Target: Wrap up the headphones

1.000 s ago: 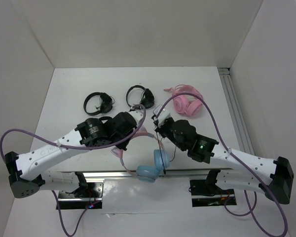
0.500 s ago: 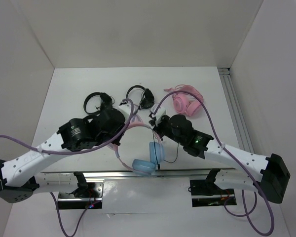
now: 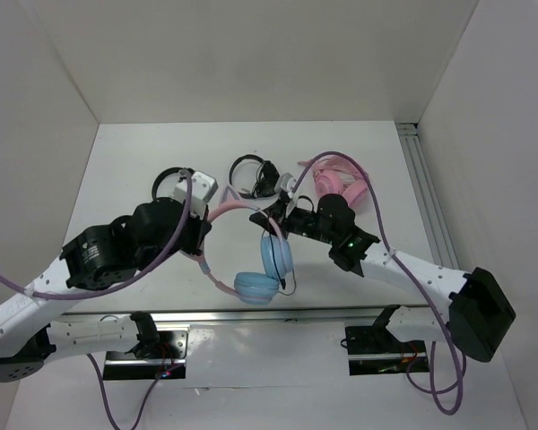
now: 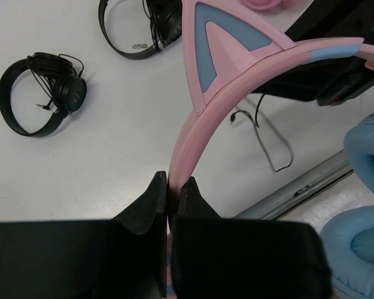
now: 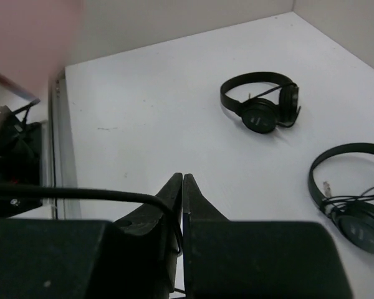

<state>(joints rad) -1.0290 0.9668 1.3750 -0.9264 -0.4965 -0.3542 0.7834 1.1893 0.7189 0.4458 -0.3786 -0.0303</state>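
The headphones have light blue ear cups (image 3: 273,258) and a thin pink headband (image 3: 233,206) with cat ears. They hang in the air between my arms. My left gripper (image 3: 201,253) is shut on the pink headband (image 4: 199,118), with its fingertips (image 4: 161,190) pinching the band's edge. The blue ear cups (image 4: 361,249) show at the right of the left wrist view. My right gripper (image 3: 274,216) is shut on the thin black cable (image 5: 81,194), which bends into its jaws. The cable (image 4: 271,137) also loops below the band.
All-pink cat-ear headphones (image 3: 341,184) lie at the back right, behind the right arm. Two black headphones lie at the back, one (image 3: 170,184) behind my left wrist and one (image 3: 255,175) in the middle. A metal rail (image 3: 251,313) runs along the near edge.
My left arm has swung left and farther back, carrying the headband with it. The ear cups have moved up and away from the near rail. My right gripper has moved left with the cable.
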